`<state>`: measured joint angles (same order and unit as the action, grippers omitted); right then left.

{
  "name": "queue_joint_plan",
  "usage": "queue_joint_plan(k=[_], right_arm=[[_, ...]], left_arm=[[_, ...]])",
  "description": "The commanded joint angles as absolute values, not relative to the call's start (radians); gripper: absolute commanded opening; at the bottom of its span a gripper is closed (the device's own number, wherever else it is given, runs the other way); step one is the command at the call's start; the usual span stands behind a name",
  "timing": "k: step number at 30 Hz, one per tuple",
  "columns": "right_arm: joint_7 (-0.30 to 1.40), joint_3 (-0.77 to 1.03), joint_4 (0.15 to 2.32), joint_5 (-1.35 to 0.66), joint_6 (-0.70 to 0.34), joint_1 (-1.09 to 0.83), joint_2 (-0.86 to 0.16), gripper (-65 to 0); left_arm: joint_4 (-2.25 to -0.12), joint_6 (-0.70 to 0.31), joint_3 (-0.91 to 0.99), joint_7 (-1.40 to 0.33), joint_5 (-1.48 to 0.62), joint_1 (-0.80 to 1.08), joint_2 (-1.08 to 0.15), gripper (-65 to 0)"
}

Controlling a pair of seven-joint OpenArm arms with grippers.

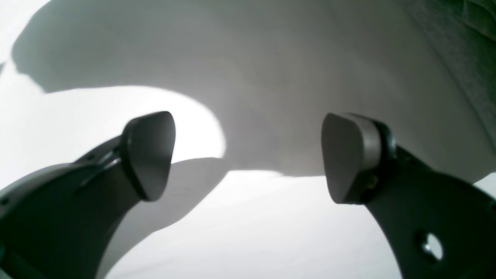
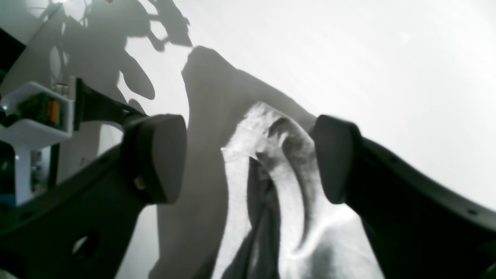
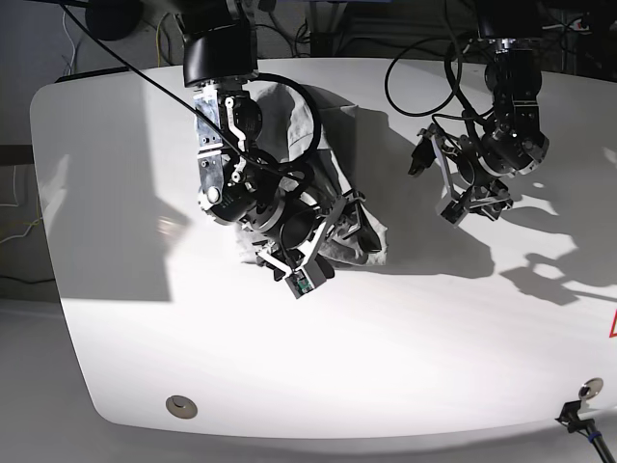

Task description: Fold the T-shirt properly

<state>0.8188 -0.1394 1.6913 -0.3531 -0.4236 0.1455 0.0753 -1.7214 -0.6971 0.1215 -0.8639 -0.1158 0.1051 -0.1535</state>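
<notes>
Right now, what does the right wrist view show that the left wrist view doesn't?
Right wrist only: the crumpled T-shirt lies right below the open right gripper, and the left arm with its white camera bracket shows at the left edge. Left wrist only: the open left gripper hangs over bare white table, with grey cloth only at the top right corner. Both: open gripper, nothing held.

Looks like a robotics lab: white rounded table (image 3: 116, 318) under hard light, tangled cables (image 3: 289, 29) behind, and two mounted arms.
</notes>
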Motion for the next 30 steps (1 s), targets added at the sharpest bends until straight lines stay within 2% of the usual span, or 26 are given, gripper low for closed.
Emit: queue_joint_plan(k=[1,6,13,22,27,30], right_arm=[[0.805,-0.127,1.762,-0.358,-0.424,0.136,0.008,-19.4],[0.808,-0.019,1.797,-0.358,-0.424,0.035,-0.137,-24.6],[0.808,0.116,1.836,-0.358,-0.43,-0.096,-0.252,-27.2],[0.805,0.159,1.931,-0.363,-0.429,-0.251,-0.246,-27.2],[0.806,0.156,1.974,-0.367,-0.43,-0.317,-0.173,-27.2],[0.806,0.085,1.975,-0.36,-0.427,-0.341,-0.143,-27.2]], left_arm=[[-1.77,-0.698,0.114,-0.842,-0.128,0.09,-0.156,-9.2],[-1.848,-0.698,0.053,-0.842,-0.128,0.088,-0.157,-9.2],[-1.867,-0.698,-0.053,-0.842,-0.128,0.021,-0.147,-9.2],[-1.863,-0.698,-0.128,-0.842,-0.124,-0.021,-0.097,-9.2],[-1.86,-0.698,-0.124,-0.842,-0.122,-0.021,-0.099,-9.1],[-1.86,-0.698,-0.122,-0.842,-0.122,-0.021,-0.104,-9.1]])
